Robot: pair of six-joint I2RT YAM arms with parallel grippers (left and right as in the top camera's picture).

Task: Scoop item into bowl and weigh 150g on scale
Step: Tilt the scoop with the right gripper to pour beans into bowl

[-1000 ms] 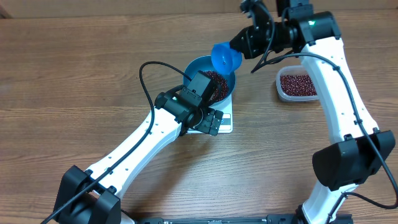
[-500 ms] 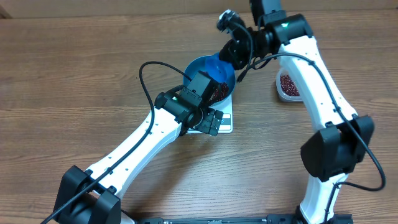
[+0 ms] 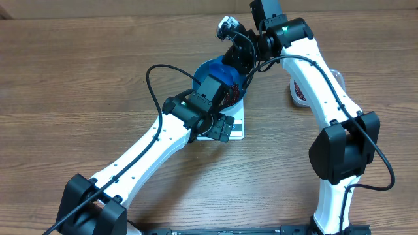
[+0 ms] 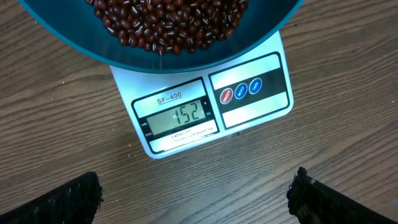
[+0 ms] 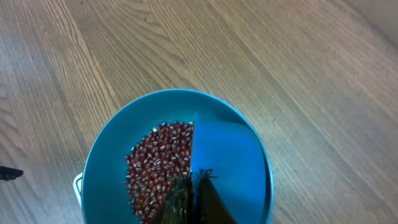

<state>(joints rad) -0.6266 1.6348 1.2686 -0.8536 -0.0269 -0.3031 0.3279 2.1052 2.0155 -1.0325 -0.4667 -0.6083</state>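
The blue bowl (image 3: 208, 70) stands on the white scale (image 3: 235, 128) and holds a heap of dark red beans (image 5: 158, 162). In the left wrist view the beans (image 4: 168, 25) cover only part of the bowl (image 4: 78, 34), and the scale (image 4: 249, 112) shows 152 on its display (image 4: 177, 115). My right gripper (image 5: 194, 186) is shut on the handle of a small blue scoop (image 5: 227, 158), which hangs tipped over the right half of the bowl (image 5: 99, 155). From overhead that right gripper (image 3: 236, 59) sits over the bowl's far rim. My left gripper (image 4: 196, 190) is open and empty above the wood in front of the scale.
A clear tub (image 3: 300, 91) with more beans sits right of the bowl, mostly hidden behind my right arm. The left arm (image 3: 163, 140) stretches from the near left up to the scale. Bare wooden table (image 3: 78, 78) lies all around.
The right arm has swung left, carrying the scoop from beside the bowl's right rim to over the bowl. The left arm has not moved.
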